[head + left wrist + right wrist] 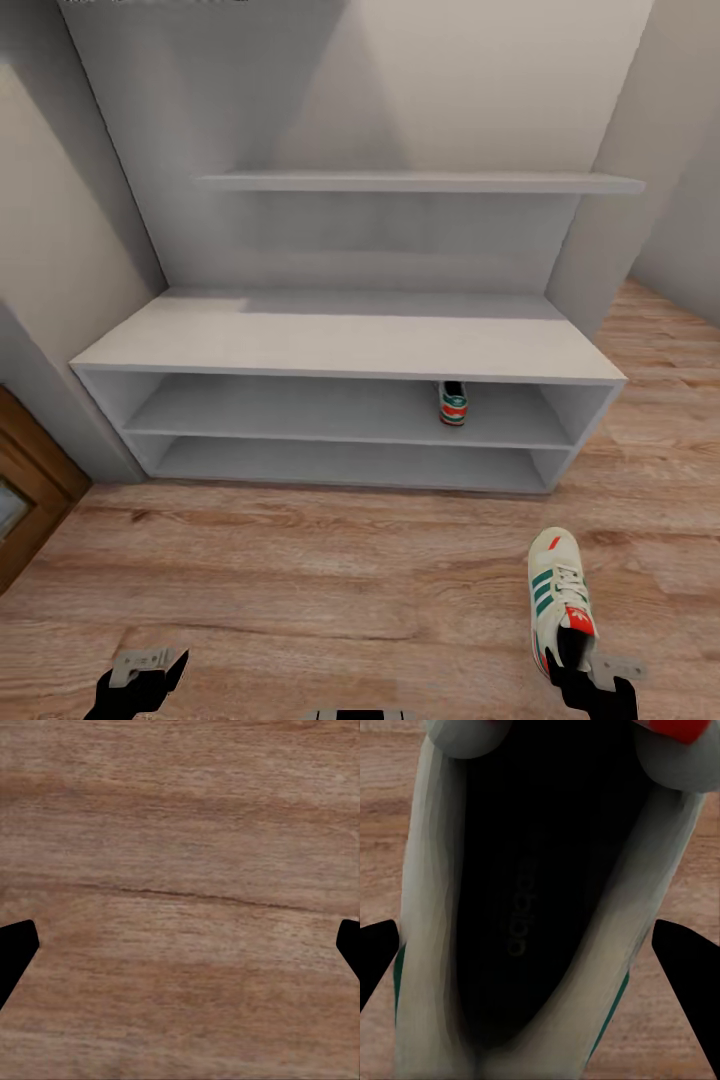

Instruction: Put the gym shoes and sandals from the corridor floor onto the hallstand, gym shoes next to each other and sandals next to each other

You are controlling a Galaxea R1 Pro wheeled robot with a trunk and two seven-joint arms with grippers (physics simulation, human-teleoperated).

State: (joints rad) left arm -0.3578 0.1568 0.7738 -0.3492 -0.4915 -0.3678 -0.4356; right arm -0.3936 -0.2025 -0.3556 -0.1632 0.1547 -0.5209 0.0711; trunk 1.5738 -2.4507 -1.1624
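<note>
The rack (pixel 340 340) stands against the wall with one gym shoe (pixel 453 403) on its upper low shelf. The second shoe (pixel 560 600) is held up off the floor (pixel 300 580), heel at the right gripper (pixel 590 690), whose fingers are closed on either side of the collar. It looks light, with a soft upper and stiffer heel: keep the grip there. The left gripper (pixel 140 680) is spread and holds nothing.

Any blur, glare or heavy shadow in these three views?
Head view: sharp, no glare, soft shadows under the pale grey hallstand bench top. Left wrist view: wood-grain plank floor slightly soft. Right wrist view: cream-white green-striped sneaker close and blurred, its inside nearly black.
</note>
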